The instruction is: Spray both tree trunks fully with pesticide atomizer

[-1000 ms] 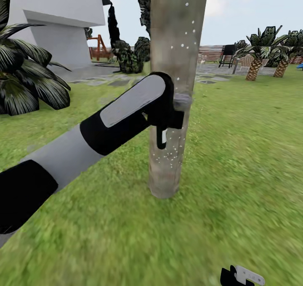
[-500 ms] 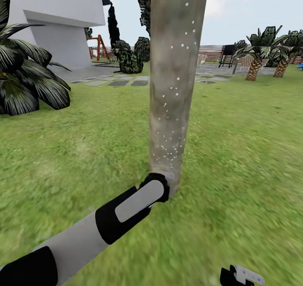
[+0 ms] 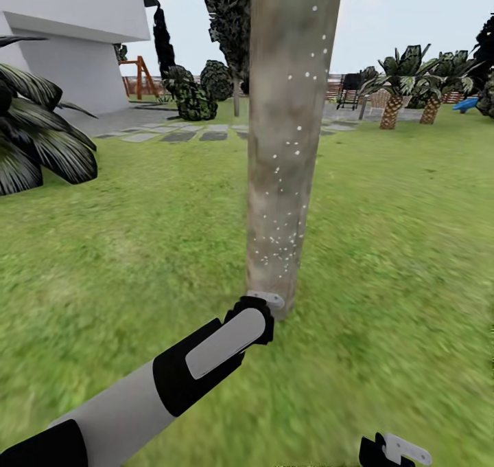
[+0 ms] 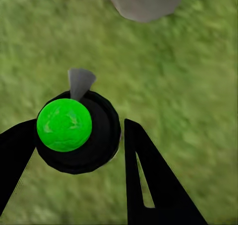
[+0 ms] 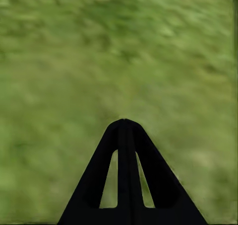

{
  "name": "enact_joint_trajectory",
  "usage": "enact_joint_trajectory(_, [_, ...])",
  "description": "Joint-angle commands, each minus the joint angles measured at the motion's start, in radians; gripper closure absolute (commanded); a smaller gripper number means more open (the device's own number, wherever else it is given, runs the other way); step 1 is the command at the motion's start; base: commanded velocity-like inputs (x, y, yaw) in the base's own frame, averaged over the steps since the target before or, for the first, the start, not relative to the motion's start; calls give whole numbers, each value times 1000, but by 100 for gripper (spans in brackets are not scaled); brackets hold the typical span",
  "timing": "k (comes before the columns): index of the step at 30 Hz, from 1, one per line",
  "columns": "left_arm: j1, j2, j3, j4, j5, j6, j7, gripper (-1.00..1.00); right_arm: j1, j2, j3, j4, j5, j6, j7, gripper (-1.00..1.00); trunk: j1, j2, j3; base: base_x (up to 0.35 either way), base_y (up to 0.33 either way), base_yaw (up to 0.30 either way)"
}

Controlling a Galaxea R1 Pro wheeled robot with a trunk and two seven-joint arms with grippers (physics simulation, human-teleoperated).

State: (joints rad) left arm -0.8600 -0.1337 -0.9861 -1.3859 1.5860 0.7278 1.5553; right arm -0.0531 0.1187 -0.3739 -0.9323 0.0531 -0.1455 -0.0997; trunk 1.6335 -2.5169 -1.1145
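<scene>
left arm (image 3: 171,378) low, speckled tree trunk (image 3: 285,137)

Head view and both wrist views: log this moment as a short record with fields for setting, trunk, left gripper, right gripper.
setting: lawn with a white house behind
tree trunk: upright, scattered pesticide specks on it
left gripper: low at the trunk's base, jaws around the pesticide atomizer, a black round item with a green top
right gripper: fingers together, pointing at grass
</scene>
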Motion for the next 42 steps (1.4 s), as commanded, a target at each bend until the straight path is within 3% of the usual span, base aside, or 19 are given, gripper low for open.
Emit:
enact_joint_trajectory(1, [-1,0,0,-1,6,10,8,100,-1,1,-3,0,6,-2,-1,100,0,0,-1,0,332,-218])
enact_joint_trajectory(24, [0,0,3,0,6,-8,-9,100,-1,1,-11,0,5,-2,0,100,0,0,-1,2,333,-206])
enact_joint_trajectory(42, [1,0,3,1,6,-10,-11,100,-1,1,-11,-2,5,-2,0,100,0,0,-1,90,342,-245])
